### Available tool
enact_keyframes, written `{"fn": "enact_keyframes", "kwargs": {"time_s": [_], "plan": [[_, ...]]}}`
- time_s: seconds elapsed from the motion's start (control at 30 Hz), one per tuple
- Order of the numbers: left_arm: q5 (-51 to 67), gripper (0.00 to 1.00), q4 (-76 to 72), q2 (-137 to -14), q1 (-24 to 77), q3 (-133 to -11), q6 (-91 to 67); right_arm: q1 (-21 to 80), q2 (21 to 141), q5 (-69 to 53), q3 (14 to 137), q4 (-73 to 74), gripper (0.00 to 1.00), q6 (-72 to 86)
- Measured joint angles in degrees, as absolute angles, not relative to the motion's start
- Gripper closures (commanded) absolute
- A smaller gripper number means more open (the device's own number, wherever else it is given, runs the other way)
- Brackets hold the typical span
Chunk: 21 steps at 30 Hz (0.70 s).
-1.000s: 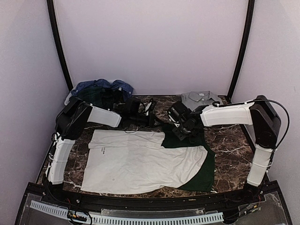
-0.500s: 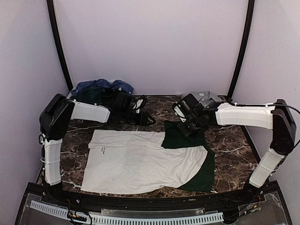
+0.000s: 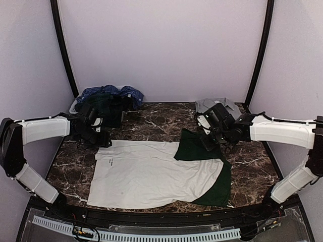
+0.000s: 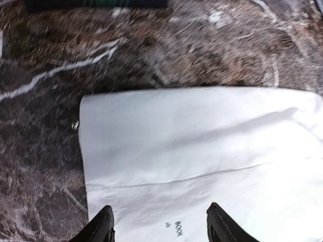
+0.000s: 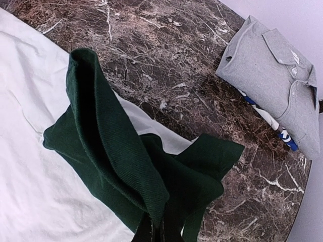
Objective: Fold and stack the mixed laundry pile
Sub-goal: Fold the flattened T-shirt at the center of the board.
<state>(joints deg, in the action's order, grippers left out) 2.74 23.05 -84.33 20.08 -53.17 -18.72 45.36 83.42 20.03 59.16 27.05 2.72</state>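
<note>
Two wrist views fill in what the overhead one leaves vague. From above, the white tee (image 3: 146, 174) lies spread flat across the near half of the marble tabletop (image 3: 161, 118). The rest of the laundry pile (image 3: 107, 100) is heaped at the far left corner, a blue checked shirt (image 3: 108, 92) behind darker cloth. The left wrist view shows the tee's straight edge, a long crease and a scrap of black lettering (image 4: 177, 229) between the fingers. There the left hand (image 4: 160, 214) stands fairly wide, its two fingers well apart over the white cloth and holding nothing; whether they touch the cloth I cannot tell. Only the right wrist view shows the ribbed dark green sleeve (image 5: 116, 166) rising off the tee in a peak, pinched in the closed right hand (image 5: 155, 234) at the bottom edge. Beyond it, a folded grey polo shirt (image 5: 275, 80) lies on something white with blue marks at the far right corner.
</note>
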Motion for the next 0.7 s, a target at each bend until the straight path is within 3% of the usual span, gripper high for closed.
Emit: {"fn": "enact_keyframes", "kwargs": {"time_s": [0.4,0.7], "plan": [[-2.44,0.45,24.62,-84.60,15.49,-44.05,-29.10,45.36,77.67,19.59,56.77,28.80,1.00,5.26],[1.91,0.78,19.29,-87.68,14.24,-44.95,-30.28,44.60,77.25,21.04,60.25,29.91,1.00,3.90]]}}
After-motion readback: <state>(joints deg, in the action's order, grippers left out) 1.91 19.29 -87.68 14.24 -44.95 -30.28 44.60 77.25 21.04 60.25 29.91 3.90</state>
